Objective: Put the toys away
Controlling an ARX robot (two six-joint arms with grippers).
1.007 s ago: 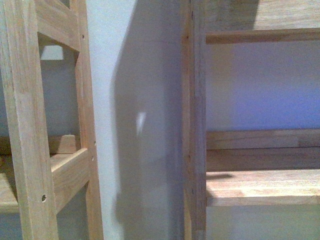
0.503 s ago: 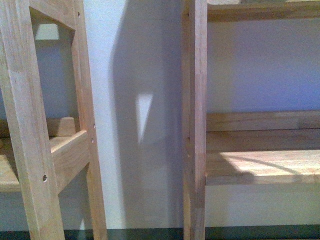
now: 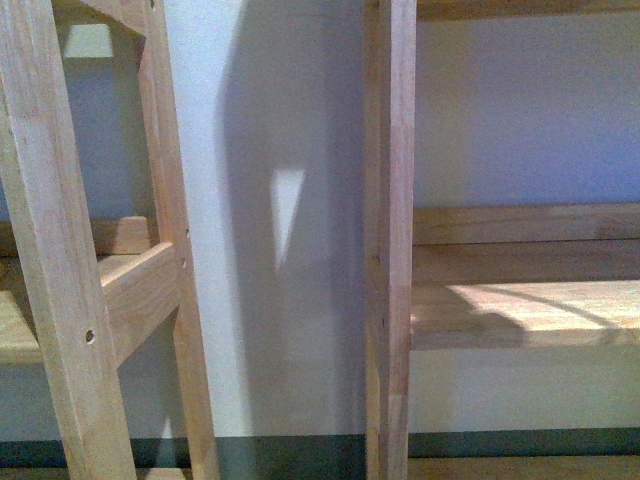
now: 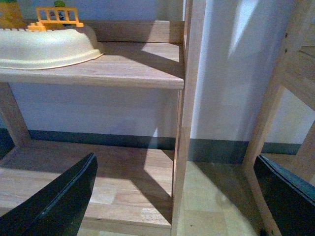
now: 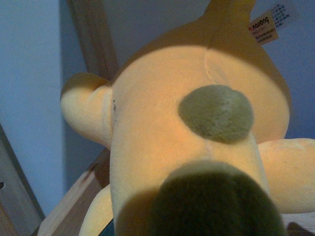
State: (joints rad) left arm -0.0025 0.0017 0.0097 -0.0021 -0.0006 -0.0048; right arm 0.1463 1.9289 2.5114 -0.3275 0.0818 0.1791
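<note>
Two wooden shelf units fill the front view: a left frame and a right post w/ a sunlit shelf board, pale wall btwn them; no arm or toy in sight here.

Left wrist view: left pincer apart, its dark fingers wide at both edges, holding nothing. Beyond, a cream tray sits on the upper shelf surface, w/ an orange toy fence on top of it.

Right wrist view: plush animal, orange-yellow, plump, stubby limbs, brown nub, white hang tag, crowds the lens right against the right pincer; pincer itself hidden, so can't tell its state.
</note>
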